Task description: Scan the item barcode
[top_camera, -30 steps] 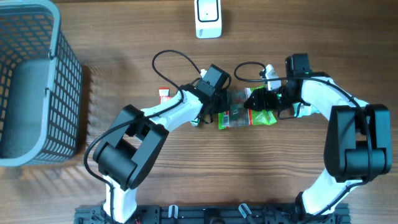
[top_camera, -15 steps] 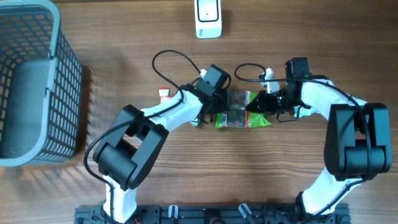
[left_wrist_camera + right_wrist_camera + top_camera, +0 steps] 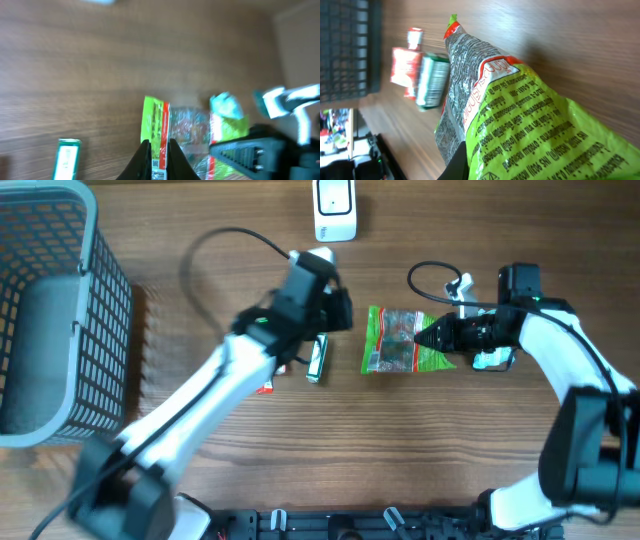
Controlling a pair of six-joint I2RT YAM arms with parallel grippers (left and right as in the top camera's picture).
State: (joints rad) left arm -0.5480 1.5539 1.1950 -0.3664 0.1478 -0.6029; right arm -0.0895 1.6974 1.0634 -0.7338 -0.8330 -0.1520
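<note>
The item is a green and clear snack bag point(image 3: 396, 340) held up right of the table's middle. Its printed back fills the right wrist view point(image 3: 530, 120). My right gripper point(image 3: 434, 336) is shut on the bag's right end, and one dark finger point(image 3: 459, 166) shows under the film. My left gripper point(image 3: 338, 310) hovers left of the bag, apart from it. In the left wrist view its fingers point(image 3: 145, 159) stand nearly together with nothing between them, and the bag point(image 3: 186, 131) is beyond. The white scanner point(image 3: 335, 208) sits at the far edge.
A small green and white box point(image 3: 317, 358) and a red packet point(image 3: 266, 387) lie left of the bag. They also appear in the right wrist view, the box point(image 3: 431, 82) beside the packet point(image 3: 402, 67). A grey basket point(image 3: 50, 310) stands at the far left.
The left arm has pulled off the bag's left edge and swung up and left. The right gripper has closed on the bag and drawn it up and slightly right.
</note>
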